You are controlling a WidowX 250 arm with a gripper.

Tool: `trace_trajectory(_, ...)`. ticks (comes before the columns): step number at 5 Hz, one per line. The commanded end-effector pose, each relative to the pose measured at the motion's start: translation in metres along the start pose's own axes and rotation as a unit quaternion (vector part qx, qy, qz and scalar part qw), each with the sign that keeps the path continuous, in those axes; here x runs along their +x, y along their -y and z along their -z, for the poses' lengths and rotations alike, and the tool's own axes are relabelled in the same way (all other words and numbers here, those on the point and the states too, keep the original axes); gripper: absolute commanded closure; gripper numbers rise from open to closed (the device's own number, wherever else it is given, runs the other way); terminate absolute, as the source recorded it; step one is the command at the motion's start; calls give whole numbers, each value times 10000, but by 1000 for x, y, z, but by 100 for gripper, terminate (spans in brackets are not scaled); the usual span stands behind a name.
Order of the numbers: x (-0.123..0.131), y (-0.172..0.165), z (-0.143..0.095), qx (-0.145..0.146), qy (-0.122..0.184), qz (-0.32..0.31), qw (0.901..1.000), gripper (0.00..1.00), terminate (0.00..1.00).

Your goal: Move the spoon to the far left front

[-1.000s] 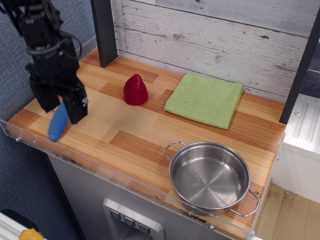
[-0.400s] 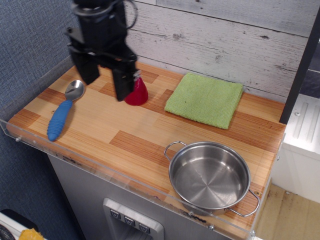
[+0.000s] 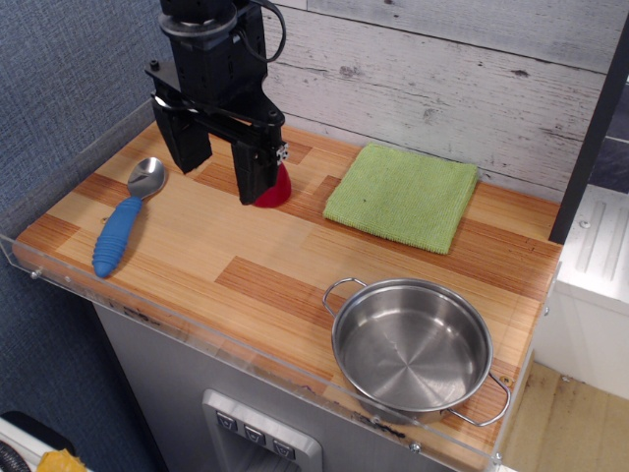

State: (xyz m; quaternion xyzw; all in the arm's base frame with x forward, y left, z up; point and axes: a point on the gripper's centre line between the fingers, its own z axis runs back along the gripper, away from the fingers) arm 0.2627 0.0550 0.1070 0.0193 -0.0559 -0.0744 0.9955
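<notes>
The spoon (image 3: pixel 125 217) lies flat on the wooden counter near the front left corner. Its shiny metal bowl points to the back and its ribbed blue handle points toward the front edge. My gripper (image 3: pixel 222 165) hangs above the counter to the right of and behind the spoon, well apart from it. Its two black fingers (image 3: pixel 255 169) are spread wide and hold nothing. The right finger partly covers a red cone-shaped object (image 3: pixel 275 187).
A folded green cloth (image 3: pixel 403 195) lies at the back middle. A steel two-handled pot (image 3: pixel 413 346) stands at the front right. A clear plastic lip (image 3: pixel 197 329) runs along the counter's front edge. A dark post (image 3: pixel 204 59) stands at the back left.
My gripper let go of the spoon at the front left, rose, and moved back and to the right, over the red cone. The spoon stays where it was put down.
</notes>
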Motion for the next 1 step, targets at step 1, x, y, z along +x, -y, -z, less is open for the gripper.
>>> trace_trajectory(1,5,1,-12,83,183,46,9998,0,100)
